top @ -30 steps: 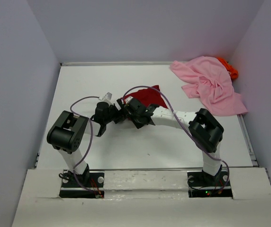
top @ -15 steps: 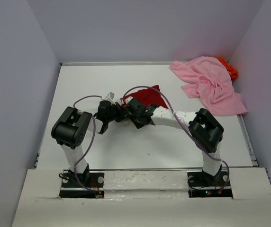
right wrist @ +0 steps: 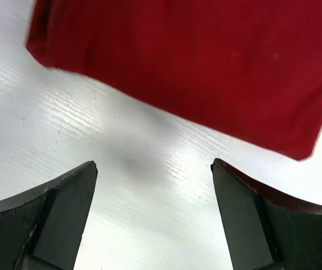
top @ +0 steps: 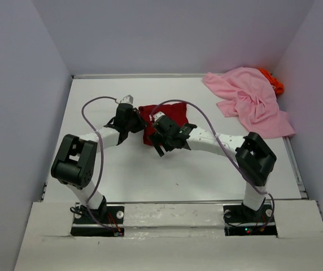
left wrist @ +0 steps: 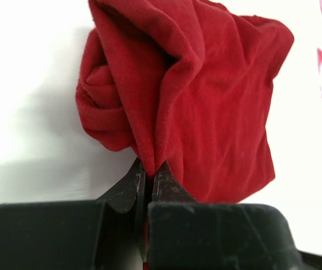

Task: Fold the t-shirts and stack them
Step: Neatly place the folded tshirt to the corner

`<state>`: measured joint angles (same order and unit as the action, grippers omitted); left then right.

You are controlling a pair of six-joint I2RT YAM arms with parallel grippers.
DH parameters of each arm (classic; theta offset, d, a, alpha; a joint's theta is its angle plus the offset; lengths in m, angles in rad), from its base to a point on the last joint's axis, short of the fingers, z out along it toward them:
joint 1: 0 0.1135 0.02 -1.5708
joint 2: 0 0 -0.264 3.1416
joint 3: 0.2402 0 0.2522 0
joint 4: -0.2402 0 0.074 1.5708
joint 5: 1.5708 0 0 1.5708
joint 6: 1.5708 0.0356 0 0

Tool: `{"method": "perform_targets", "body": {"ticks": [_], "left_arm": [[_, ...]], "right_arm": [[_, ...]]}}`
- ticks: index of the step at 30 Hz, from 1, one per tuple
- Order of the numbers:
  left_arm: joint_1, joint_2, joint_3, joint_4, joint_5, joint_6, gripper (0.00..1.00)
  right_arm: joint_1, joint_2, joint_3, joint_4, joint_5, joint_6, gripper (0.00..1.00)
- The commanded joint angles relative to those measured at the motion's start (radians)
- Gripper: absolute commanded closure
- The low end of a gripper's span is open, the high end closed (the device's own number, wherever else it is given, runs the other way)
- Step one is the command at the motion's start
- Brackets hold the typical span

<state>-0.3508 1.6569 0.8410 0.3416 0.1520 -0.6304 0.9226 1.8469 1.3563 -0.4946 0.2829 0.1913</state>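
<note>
The left gripper [left wrist: 148,171] jaws clamp the bunched dark red t-shirt [left wrist: 211,101]; the right gripper [right wrist: 152,191] jaws stand apart over the tabletop [right wrist: 48,129] beside it.

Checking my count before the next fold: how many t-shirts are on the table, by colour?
dark red t-shirt: 1
light pink t-shirt: 1
bright orange t-shirt: 1, mostly hidden behind the pink one
Total: 3
</note>
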Motion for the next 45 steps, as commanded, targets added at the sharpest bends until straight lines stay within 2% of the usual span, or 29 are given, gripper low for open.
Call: {"method": "perform_targets", "body": {"ticks": [1,8,22,28,31,35,45], "left_arm": [[0.048,-0.042,0.093,-0.165,-0.080,0.093,1.00],[0.147,0.065,0.257,-0.325,-0.141,0.198,1.00],[0.262,0.271,0.463,-0.388,-0.197,0.287,1.00],[0.341,0.366,0.664,-0.480,-0.212,0.337,1.00],[0.390,0.443,0.847,-0.553,-0.230,0.353,1.00],[0.429,0.535,1.013,-0.625,-0.221,0.357,1.00],[0.513,0.679,1.199,-0.656,-0.227,0.336,1.00]], "right_arm": [[-0.005,-0.052,-0.006,0.024,0.013,0.016,0.11],[-0.005,-0.107,-0.043,0.050,-0.001,0.025,0.11],[-0.005,-0.182,-0.121,0.077,-0.042,0.045,0.11],[-0.005,-0.229,-0.167,0.077,-0.048,0.048,0.11],[-0.005,-0.245,-0.186,0.079,-0.074,0.060,0.11],[-0.005,-0.245,-0.197,0.085,-0.083,0.066,0.11],[0.005,-0.238,-0.206,0.102,-0.117,0.082,0.11]]}}
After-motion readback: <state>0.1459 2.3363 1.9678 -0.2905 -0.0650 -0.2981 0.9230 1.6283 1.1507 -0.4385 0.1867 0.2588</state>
